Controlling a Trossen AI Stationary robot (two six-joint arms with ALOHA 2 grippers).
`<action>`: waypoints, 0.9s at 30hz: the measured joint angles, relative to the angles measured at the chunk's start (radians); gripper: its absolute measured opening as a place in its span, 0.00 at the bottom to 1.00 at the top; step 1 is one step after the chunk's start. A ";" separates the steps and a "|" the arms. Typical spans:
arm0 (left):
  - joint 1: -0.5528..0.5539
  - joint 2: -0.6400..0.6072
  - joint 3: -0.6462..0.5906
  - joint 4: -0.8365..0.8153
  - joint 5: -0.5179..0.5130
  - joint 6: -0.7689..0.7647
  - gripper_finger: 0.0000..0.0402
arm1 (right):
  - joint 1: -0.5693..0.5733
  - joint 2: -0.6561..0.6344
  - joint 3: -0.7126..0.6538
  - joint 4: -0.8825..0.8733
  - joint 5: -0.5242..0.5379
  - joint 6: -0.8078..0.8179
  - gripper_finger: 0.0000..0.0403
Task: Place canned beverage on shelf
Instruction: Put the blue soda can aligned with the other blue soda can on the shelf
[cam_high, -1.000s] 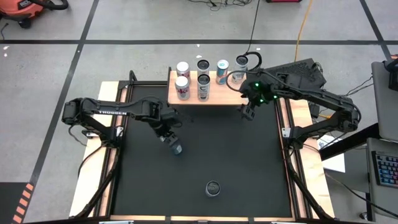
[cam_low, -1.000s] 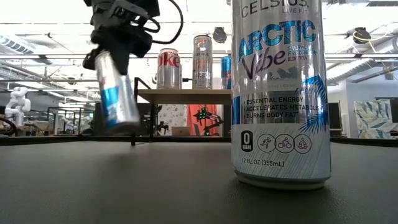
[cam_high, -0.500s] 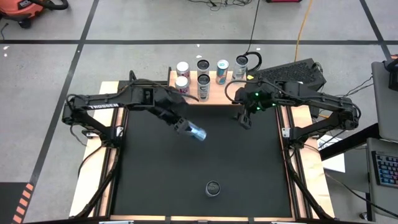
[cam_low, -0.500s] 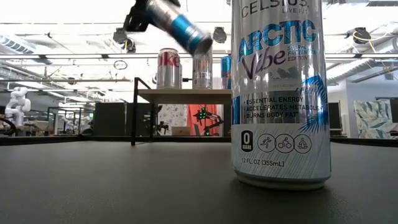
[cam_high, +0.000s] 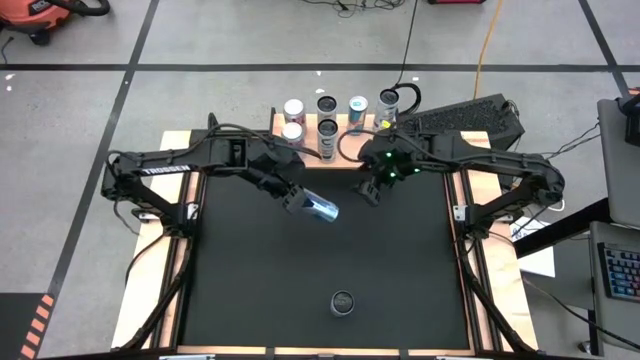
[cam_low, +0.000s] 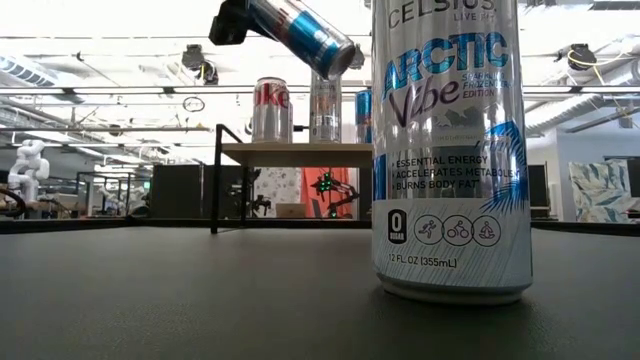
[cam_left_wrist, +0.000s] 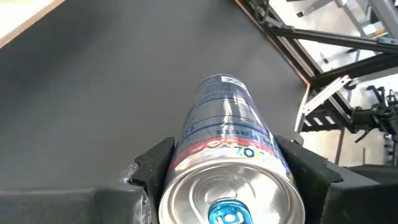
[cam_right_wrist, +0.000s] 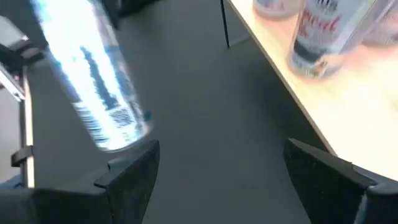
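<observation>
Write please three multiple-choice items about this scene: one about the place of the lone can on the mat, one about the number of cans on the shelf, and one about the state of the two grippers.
1. Where does the lone upright can stand?
A. on the shelf
B. on the black mat, near its front edge
C. in the right gripper

2. How many cans stand on the shelf?
A. six
B. two
C. ten

3. How are the grippers?
A. both open
B. left gripper shut on a tilted blue-and-silver can, right gripper open
C. both shut on cans

Answers: 1 B, the high view shows it alone on the mat. 2 A, the high view shows six tops. 3 B, the left wrist view shows the can between the fingers; the right wrist view shows spread, empty fingers.
</observation>
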 joint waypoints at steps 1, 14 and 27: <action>0.000 0.004 0.000 0.006 0.000 0.001 0.55 | 0.000 0.008 0.000 -0.008 0.000 0.008 0.81; 0.005 0.048 -0.001 -0.025 0.010 0.052 0.55 | 0.017 0.082 0.000 0.057 -0.312 0.006 0.81; 0.005 0.057 -0.001 0.037 0.035 0.044 0.55 | 0.144 0.081 0.000 0.186 -0.026 -0.151 0.81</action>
